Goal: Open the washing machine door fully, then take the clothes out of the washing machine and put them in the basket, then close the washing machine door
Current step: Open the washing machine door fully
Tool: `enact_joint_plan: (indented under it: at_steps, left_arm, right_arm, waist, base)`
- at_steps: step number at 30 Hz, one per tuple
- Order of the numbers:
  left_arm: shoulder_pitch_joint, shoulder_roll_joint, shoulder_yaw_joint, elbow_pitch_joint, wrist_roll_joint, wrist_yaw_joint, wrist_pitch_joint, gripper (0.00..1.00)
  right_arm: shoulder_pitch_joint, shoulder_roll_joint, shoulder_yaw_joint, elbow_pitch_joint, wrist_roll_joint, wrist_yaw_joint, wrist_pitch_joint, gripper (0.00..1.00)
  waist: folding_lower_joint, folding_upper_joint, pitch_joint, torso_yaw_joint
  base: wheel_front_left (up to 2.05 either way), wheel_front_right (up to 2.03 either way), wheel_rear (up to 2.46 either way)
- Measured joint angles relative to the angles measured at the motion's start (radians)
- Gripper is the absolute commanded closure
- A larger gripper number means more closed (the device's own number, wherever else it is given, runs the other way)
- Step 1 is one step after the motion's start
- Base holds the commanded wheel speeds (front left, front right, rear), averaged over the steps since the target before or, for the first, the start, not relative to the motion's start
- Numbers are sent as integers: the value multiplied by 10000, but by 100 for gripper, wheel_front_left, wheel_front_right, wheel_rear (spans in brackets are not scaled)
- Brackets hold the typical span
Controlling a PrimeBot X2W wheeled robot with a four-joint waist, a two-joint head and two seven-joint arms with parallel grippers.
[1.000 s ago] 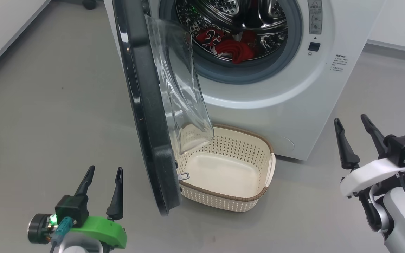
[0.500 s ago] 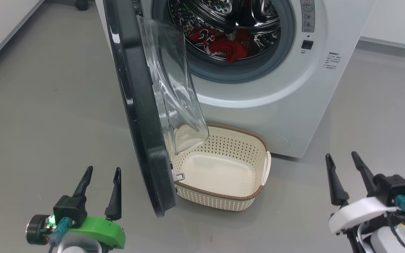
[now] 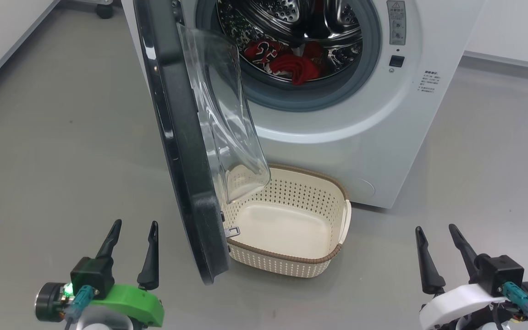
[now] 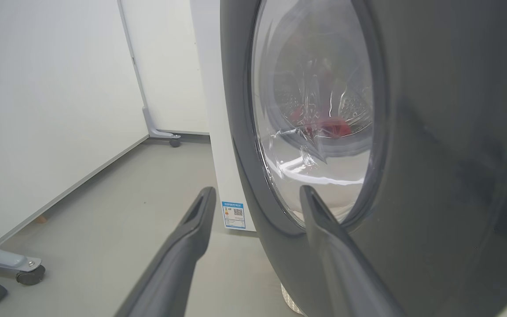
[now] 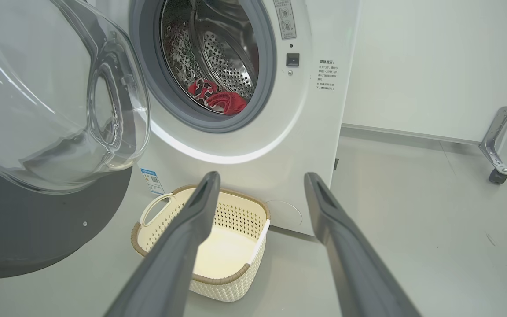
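Left claw [image 3: 135,224]: fingers moderately parted, nothing between them, touching nothing. It hangs low over the floor [image 3: 62,137], just to the left of the lower edge of the washing machine door [image 3: 186,183]. In the head view a strip of floor separates my nearer finger from the door's black rim. In the left wrist view this claw [image 4: 257,189] points at the outer face of the door, and the red clothes show dimly through the glass. A small blue sticker [image 4: 234,215] is visible low on the machine's front, between my two fingers. Right claw [image 3: 434,228]: fingers parted to a similar width, gripping nothing and in contact with nothing. It hangs over the floor to the right of the basket [image 3: 291,263], well apart from it and from the washing machine [image 3: 360,137]. In the right wrist view this claw [image 5: 261,175] is aimed at the machine's front, with the basket [image 5: 218,279] lying below its fingers. The door stands partly open, edge-on to my head camera, its clear glass bowl [image 3: 227,114] overhanging the left end of the basket. The basket sits on the floor, close against the foot of the machine. The clothes [image 3: 291,64] lie bunched at the bottom of the steel drum [image 3: 291,13], just behind the grey gasket [image 3: 310,98].
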Motion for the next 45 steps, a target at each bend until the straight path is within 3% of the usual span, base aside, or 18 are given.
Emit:
enact_joint_plan:
  at_steps: [20, 21, 22, 23, 24, 34, 45]
  left_arm:
    - [17, -50, 2, 92, 44, -44, 0, 0]
    - [18, -50, 2, 94, 44, -44, 0, 9]
    - [19, -50, 2, 98, 44, -44, 0, 49]
    - [22, -52, 2, 102, 46, -44, 0, 64]
    - [24, -52, -2, 111, 56, -44, 0, 100]
    - [81, -61, 171, 121, 56, -71, 0, 100]
    - [-157, 25, 635, -876, 211, 121, 0, 100]
  right_arm:
    - [494, 389, -541, -219, -614, 0, 0, 0]
    - [497, 408, -552, -224, -619, 0, 0, 0]
    - [500, 426, -560, -236, -619, 0, 0, 0]
    - [503, 441, -566, -247, -623, 0, 0, 0]
    - [513, 460, -579, -253, -654, 0, 0, 0]
    - [703, 564, -727, -270, -876, 0, 0, 0]
    - [705, 688, -757, -326, -982, 0, 0, 0]
  waist:
    - [0, 0, -56, 83]
    - [0, -1, -60, 87]
    - [0, 0, -66, 90]
    - [0, 0, -73, 92]
    - [0, 0, -81, 94]
    - [0, 0, -162, 123]
    - [0, -1, -190, 169]
  base:
    - [0, 0, 0]
    - [0, 0, 0]
    - [0, 0, 0]
    - [0, 0, 0]
    - [0, 0, 0]
    - [0, 0, 0]
    - [0, 0, 0]
